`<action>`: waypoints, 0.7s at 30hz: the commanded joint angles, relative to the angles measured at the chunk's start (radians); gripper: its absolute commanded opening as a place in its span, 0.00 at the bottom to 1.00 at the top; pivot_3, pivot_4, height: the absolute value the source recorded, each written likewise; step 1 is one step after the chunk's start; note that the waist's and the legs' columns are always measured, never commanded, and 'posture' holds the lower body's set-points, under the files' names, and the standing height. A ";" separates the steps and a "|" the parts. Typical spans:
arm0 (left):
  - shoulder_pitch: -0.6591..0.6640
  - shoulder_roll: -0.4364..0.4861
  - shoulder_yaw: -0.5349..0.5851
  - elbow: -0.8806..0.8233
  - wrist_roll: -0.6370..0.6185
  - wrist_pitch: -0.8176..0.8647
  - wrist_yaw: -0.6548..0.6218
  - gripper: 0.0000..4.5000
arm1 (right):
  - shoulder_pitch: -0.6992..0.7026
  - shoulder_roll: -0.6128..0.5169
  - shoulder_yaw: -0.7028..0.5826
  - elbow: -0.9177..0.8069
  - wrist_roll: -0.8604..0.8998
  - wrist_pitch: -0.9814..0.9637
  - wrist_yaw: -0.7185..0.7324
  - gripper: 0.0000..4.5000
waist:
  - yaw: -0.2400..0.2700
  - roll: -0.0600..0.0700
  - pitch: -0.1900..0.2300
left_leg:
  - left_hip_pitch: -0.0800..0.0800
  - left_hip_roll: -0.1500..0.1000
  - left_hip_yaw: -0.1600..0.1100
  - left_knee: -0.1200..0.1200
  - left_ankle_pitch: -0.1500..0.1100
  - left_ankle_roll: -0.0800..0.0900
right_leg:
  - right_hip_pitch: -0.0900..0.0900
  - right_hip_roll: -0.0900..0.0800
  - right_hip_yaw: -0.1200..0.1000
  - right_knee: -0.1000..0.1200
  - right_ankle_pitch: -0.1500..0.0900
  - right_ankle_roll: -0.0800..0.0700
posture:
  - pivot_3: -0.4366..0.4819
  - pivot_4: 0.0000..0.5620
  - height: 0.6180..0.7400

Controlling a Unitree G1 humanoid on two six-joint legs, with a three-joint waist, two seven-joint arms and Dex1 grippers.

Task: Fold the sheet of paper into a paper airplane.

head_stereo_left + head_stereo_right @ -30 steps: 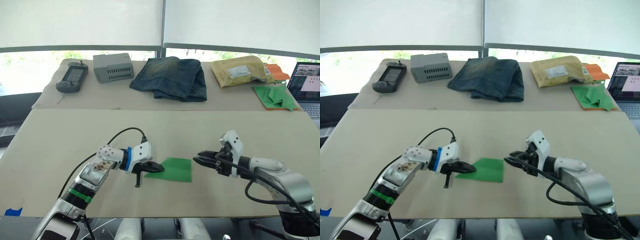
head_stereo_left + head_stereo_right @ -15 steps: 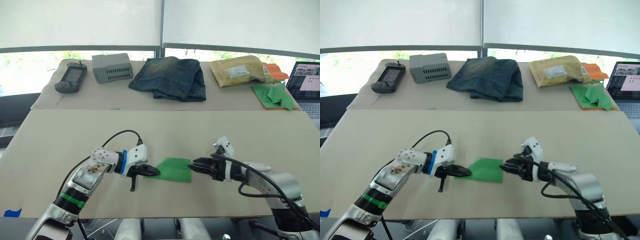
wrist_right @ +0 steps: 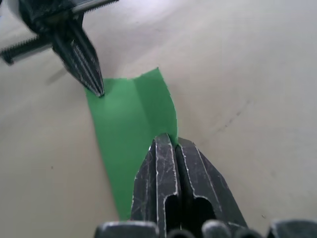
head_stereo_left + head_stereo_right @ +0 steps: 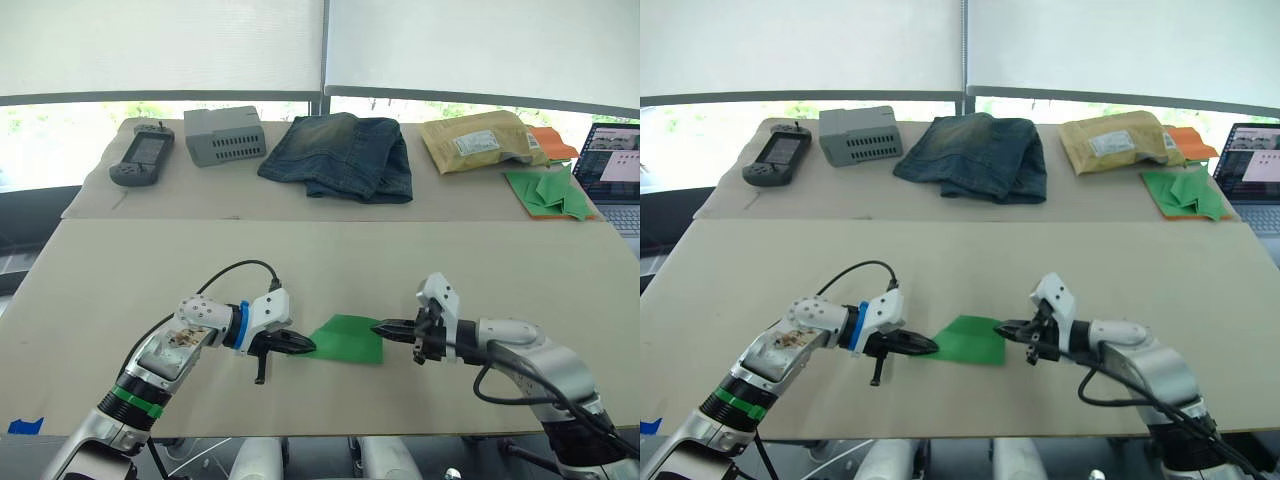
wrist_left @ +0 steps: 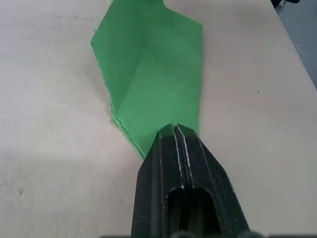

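- Where it lies flat on the table (image 4: 130,270), the sheet of paper (image 4: 348,338) is pinched at both ends.
- Left gripper (image 4: 306,345) clenched on its left corner.
- Right gripper (image 4: 380,327) clenched on its right edge.

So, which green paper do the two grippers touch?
The folded sheet of paper at the near table's middle, between left gripper and right gripper. The heap of green papers lies far off, beside the laptop.

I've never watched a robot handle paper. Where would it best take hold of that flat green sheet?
Probably at its thin side edges, coming in low from left and right. The sheet of paper lies flat, so only its edges offer grip. The left gripper and right gripper sit shut there.
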 commanded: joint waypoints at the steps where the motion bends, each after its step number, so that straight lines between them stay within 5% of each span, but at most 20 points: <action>1: -0.001 0.018 -0.024 0.010 0.016 0.017 -0.021 0.00 | 0.051 -0.047 0.029 -0.050 -0.127 -0.274 0.042 0.00 | 0.001 0.000 0.000 | 0.000 0.000 0.000 0.000 0.000 0.000 | 0.000 0.000 0.000 0.000 0.000 0.000 | 0.48 0.27 0.91; 13: -0.028 0.015 -0.028 0.049 0.023 0.003 -0.039 0.00 | 0.144 -0.095 0.104 0.151 -0.556 -1.060 -0.111 0.00 | 0.003 0.000 0.000 | 0.002 0.000 0.001 0.000 0.000 0.000 | 0.001 0.000 0.000 0.000 0.000 0.000 | 0.48 0.27 0.91; 21: -0.020 0.019 -0.022 0.047 0.021 0.004 -0.036 0.00 | 0.195 -0.066 0.137 0.175 -0.554 -1.092 -0.139 0.00 | 0.004 0.000 0.000 | 0.002 0.000 0.001 0.000 0.000 0.000 | 0.002 0.000 0.001 0.001 -0.001 -0.001 | 0.48 0.27 0.91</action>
